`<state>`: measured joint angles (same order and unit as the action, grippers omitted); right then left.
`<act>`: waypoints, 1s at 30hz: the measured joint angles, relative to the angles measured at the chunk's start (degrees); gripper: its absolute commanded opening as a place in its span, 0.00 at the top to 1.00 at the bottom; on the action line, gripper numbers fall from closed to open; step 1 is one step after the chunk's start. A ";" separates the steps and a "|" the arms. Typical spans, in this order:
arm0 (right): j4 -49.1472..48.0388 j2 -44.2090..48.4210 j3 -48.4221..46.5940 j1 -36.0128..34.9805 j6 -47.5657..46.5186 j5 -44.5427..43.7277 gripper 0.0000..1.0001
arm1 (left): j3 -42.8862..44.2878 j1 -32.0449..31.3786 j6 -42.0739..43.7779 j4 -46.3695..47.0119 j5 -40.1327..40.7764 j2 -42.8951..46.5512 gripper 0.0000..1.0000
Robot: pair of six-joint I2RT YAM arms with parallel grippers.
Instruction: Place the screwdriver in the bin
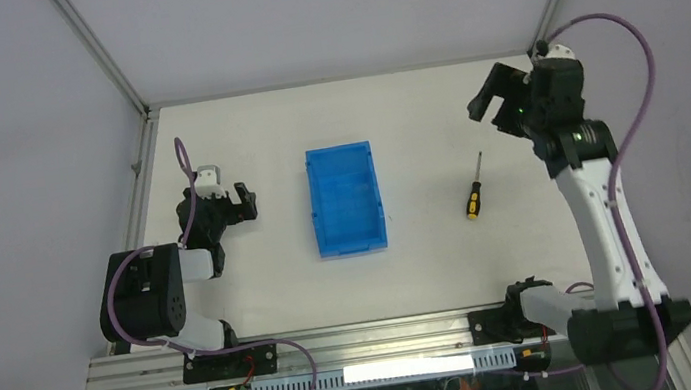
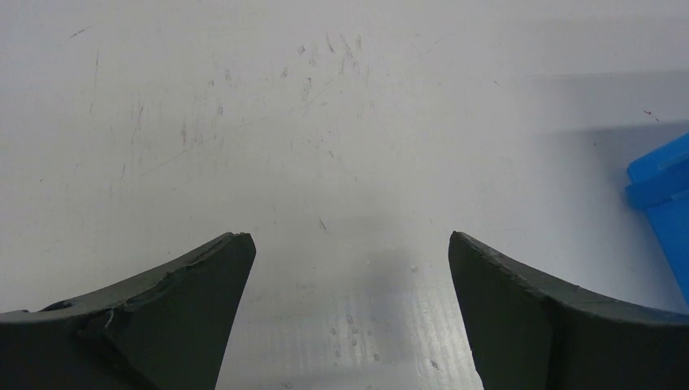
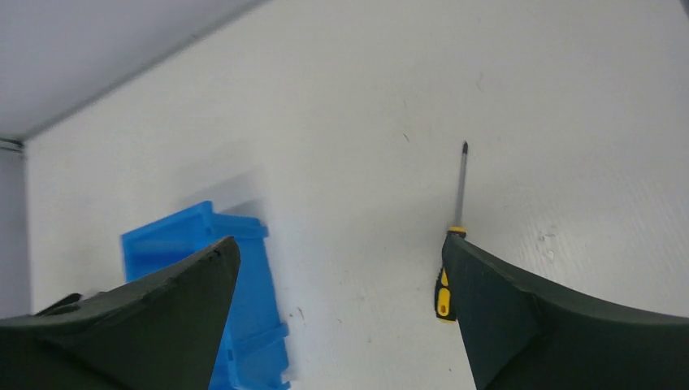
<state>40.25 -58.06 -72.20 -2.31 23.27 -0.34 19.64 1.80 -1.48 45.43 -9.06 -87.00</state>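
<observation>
The white table (image 1: 274,295) bears the bin (image 1: 346,195) mid-surface; the screwdriver (image 1: 475,188) lies right of it, apart.

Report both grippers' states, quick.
Left gripper: open, holding nothing.
Right gripper: open, holding nothing; the screwdriver lies ungripped.
</observation>
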 measured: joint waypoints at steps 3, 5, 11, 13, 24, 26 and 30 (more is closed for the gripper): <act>4.28 -13.84 -4.00 0.26 -1.75 -1.18 0.07 | 0.00 0.00 0.00 0.02 0.00 0.00 0.01; 6.75 -21.49 -3.23 0.44 -2.51 -1.49 0.09 | 0.00 0.00 0.00 0.02 -0.02 0.00 0.01; 9.81 -35.89 4.37 0.57 -3.67 -1.84 0.25 | 0.00 0.00 0.00 0.02 0.00 0.00 0.01; 9.70 -39.47 5.55 0.57 -3.91 -2.29 0.31 | 0.00 0.00 0.00 0.02 0.00 0.00 0.01; 8.24 -45.11 5.79 0.61 -6.82 -2.54 1.00 | 0.00 0.00 0.00 0.02 0.00 0.00 0.01; 8.81 -45.11 5.40 0.39 -7.67 -3.08 1.00 | 0.00 0.00 0.00 0.02 0.00 0.00 0.01; 15.63 -43.87 1.64 -0.11 -8.85 -3.67 1.00 | 0.00 0.00 0.00 0.02 0.00 0.00 0.01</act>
<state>55.88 -101.93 -70.57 -2.42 14.41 -4.01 19.64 1.80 -1.48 45.45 -9.06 -87.00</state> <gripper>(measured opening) 0.214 0.990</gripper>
